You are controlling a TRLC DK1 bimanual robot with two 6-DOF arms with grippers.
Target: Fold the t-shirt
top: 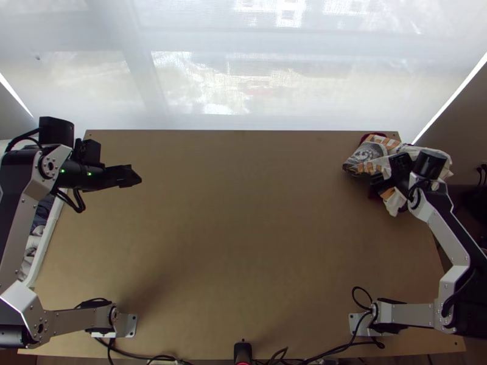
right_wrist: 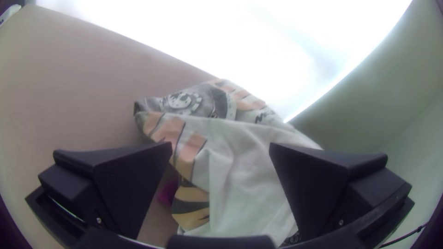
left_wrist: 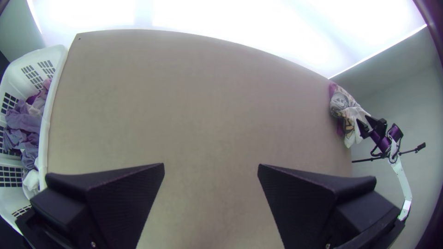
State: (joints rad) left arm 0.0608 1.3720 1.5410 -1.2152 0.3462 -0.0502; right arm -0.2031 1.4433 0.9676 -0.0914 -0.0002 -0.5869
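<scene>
The shirt (top: 371, 152) lies bunched at the bench's (top: 243, 243) far right corner, its pale cloth carrying a grey round motif (right_wrist: 182, 102), orange-and-black patches and small dark lettering (right_wrist: 261, 116). The right claw (top: 378, 182) is over it, released, fingers wide apart. The left claw (top: 140, 178), also spread, hangs over the far left.

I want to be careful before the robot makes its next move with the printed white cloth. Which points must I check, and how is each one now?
1. Right gripper, fingers open at the cloth: ok.
2. Left gripper, fingers open: ok.
3. White cloth with grey and orange print spread flat: not ok, bunched.
4. Cloth wholly on the light wooden table: not ok, part lies past the right edge.
5. Red-purple fabric beneath is a separate piece: cannot tell.
</scene>
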